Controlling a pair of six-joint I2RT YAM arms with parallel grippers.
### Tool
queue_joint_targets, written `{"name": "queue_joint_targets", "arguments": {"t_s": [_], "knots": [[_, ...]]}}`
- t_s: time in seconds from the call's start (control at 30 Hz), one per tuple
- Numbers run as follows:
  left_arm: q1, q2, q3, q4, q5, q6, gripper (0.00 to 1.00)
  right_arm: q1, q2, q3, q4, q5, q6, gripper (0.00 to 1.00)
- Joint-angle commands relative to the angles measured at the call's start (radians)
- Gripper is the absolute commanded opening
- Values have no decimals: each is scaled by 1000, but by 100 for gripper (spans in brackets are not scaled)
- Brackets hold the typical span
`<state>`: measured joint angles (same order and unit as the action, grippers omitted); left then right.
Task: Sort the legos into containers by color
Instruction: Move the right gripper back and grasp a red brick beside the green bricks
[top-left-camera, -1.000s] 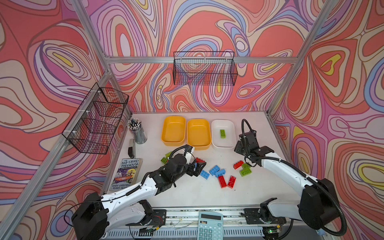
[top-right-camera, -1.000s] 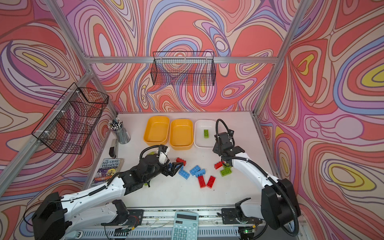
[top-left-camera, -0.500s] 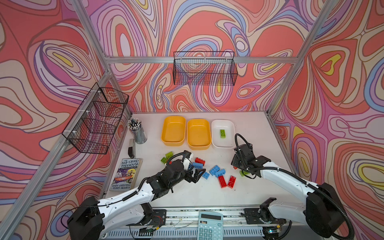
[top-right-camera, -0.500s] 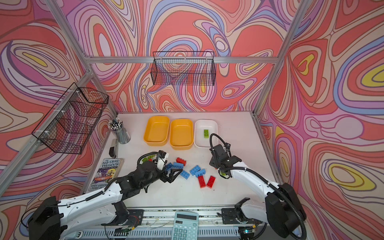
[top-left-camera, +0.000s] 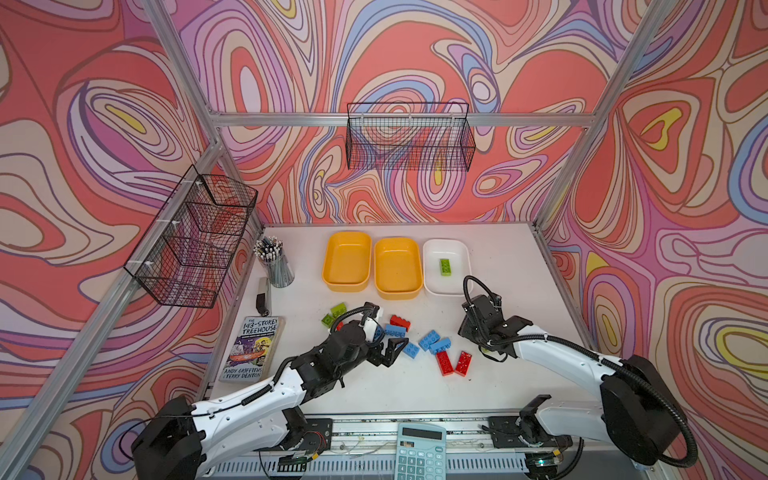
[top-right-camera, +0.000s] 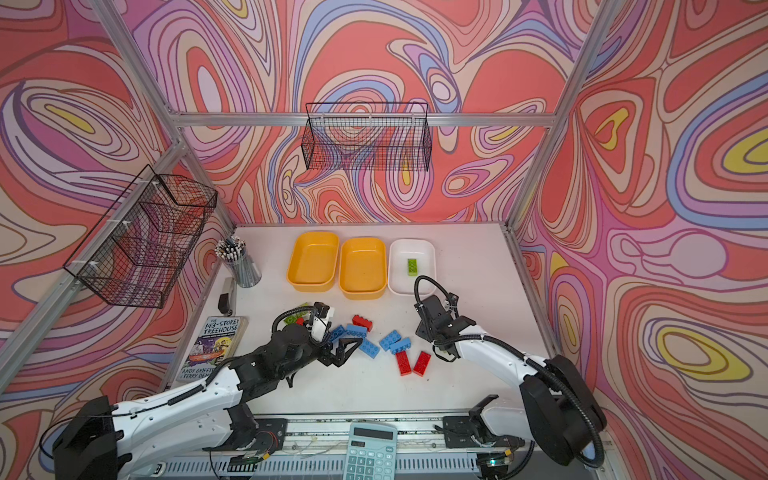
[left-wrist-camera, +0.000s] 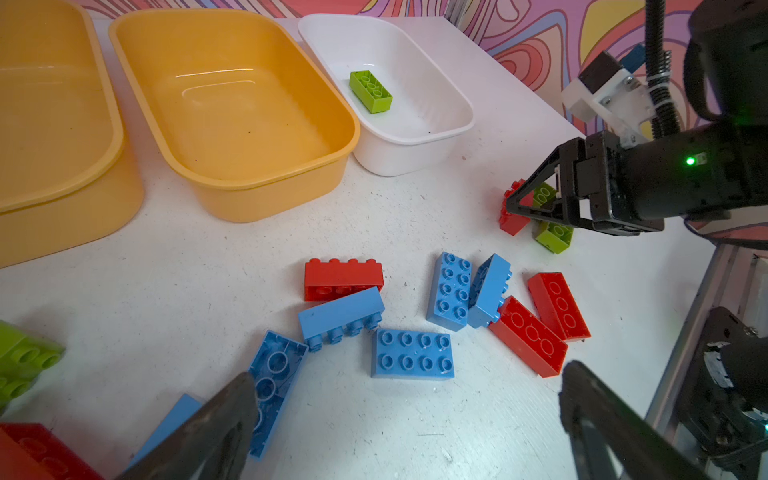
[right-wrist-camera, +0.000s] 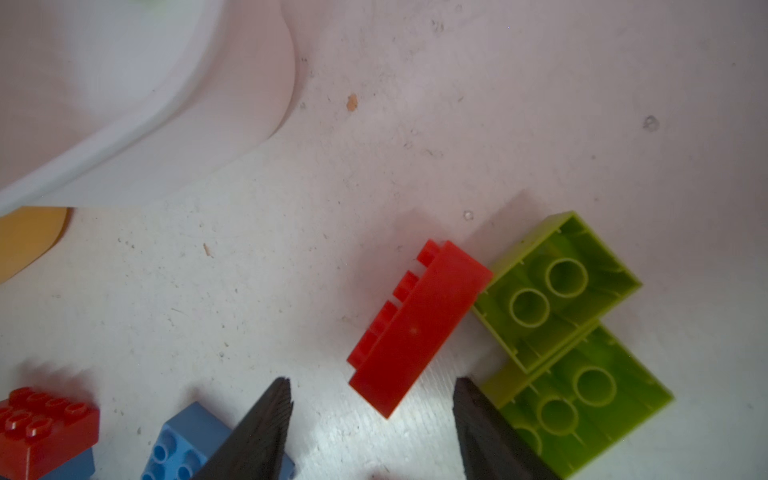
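Red, blue and green legos lie loose in front of three trays: two yellow and one white, which holds one green lego. My left gripper is open low over the blue legos, with an upturned blue lego beside one finger and nothing between the fingers. My right gripper is open just above the table. The end of a red lego lying on its side sits between its fingertips without touching them. Two upturned green legos lie against that red one.
A cup of pencils, a book and a stapler sit along the left edge. A calculator lies at the front rail. Two more green legos lie left of my left wrist. Wire baskets hang on the walls.
My right gripper has come down from beside the white tray to the red and green legos, and its jaws have narrowed a little. My left gripper has shifted slightly back toward the front rail.
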<state>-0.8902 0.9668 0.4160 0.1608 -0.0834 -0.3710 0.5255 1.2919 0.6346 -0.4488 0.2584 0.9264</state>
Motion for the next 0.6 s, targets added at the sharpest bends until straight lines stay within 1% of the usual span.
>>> {"name": "queue_joint_targets", "arguments": {"t_s": [0.0,0.3,0.57], "knots": [[-4,9,-5,-1,-16,-2,100,4,34,-9,52,-3,31,66],[-6,-4,-7,-21,-39,7,100,-2,120,36,70,44,16,66],[-4,19,0,-21,-47,14,100,-50,160,42,103,48,-11,64]]}}
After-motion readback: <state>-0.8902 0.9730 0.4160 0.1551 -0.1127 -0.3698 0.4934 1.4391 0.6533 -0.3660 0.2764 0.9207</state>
